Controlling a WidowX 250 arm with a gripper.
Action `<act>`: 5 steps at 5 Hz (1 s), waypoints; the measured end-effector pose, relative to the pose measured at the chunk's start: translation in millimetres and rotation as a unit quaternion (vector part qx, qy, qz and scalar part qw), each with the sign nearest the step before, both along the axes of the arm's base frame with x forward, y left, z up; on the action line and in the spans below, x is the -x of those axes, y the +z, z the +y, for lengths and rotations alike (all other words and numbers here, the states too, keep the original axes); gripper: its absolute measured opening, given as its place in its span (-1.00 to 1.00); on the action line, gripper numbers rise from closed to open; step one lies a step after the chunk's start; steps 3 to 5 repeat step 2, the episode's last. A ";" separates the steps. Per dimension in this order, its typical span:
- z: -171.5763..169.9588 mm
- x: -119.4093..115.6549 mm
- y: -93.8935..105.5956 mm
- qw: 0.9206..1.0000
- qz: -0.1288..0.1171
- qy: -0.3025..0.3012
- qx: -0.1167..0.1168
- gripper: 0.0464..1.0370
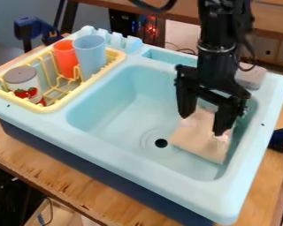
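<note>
Jaws of the black two-finger gripper [201,126]: we see them hanging down over the right side of the basin, spread wide, with no thing clearly clamped between them. We cannot tell whether either tip touches the piece below.
Flat beige rectangular piece [198,141]: it lies in the right part of the basin, directly beneath the jaws and just beside the drain, with small shiny patches near the tips. We judge that the basin floor bears its weight.
Light blue plastic toy sink [144,170]: it rests on the wooden tabletop [55,172]. Its deep basin contains the beige piece, and its round black drain hole [161,143] sits in the floor.
Yellow wire-style dish rack [52,108]: it sits at the sink's left end, holding two cups and a canister; its ribs probably help keep them from tipping.
Orange-red plastic cup [64,55]: we find it in the rack's far part, close beside the blue one.
Light blue tall plastic cup [90,55]: it stands slightly tilted, mouth up, perhaps leaning on the ribs.
White canister with grey lid and strawberry pattern [23,84]: it sits in the rack's near part, lid upward, contents hidden from us.
</note>
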State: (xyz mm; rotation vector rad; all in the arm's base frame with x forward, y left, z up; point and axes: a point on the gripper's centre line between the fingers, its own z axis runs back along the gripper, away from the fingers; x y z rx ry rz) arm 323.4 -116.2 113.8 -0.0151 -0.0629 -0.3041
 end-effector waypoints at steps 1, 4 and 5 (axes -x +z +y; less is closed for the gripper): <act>2.5 10.4 8.4 1.000 -0.005 -0.004 0.004 0.93; 6.8 23.9 24.9 1.000 -0.007 -0.012 0.004 0.93; 6.8 23.9 24.9 1.000 -0.007 -0.012 0.004 0.93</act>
